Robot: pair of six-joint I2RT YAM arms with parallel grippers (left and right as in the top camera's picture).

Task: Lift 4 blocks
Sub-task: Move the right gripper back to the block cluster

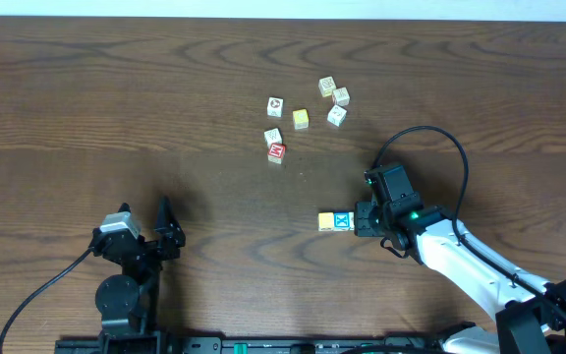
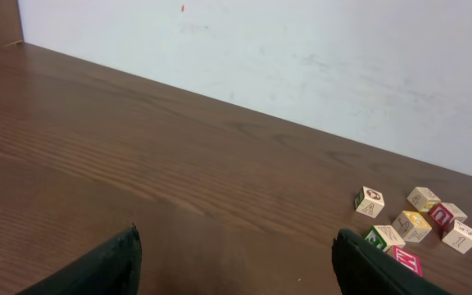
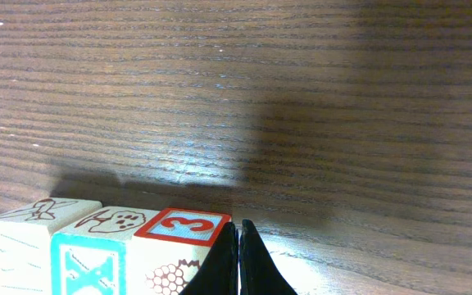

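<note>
Right gripper (image 1: 360, 221) is pressed fully together with nothing between the fingers. Its tip is against the right end of a short row, low and right of centre in the overhead: X block (image 1: 342, 221) touching yellow block (image 1: 326, 221) on its left. The right wrist view has the closed tip at bottom centre, just beside a block with a red-bordered 3 (image 3: 183, 225) on top. That is a 3rd block hidden under the gripper overhead. Left gripper (image 1: 170, 233) is spread wide at lower left, holding nothing. Red block (image 1: 277, 151) sits at the lower edge of the loose cluster (image 1: 317, 103) at upper centre, with a whitish block (image 1: 273, 137) just above it in frame. None of the 4 is off the table (image 1: 116, 98). My read: this is a nudge to line blocks up, not a grasp. Push slowly along the row's axis so nothing fans out or rotates. Then back off, open wider than 1 block, and come down square and centred over 2 opposite flat faces. Neighbours touch, so take an end block or open a gap first, or a finger lands on the next one. Lift straight up. For red, approach from its open lower side.
</note>
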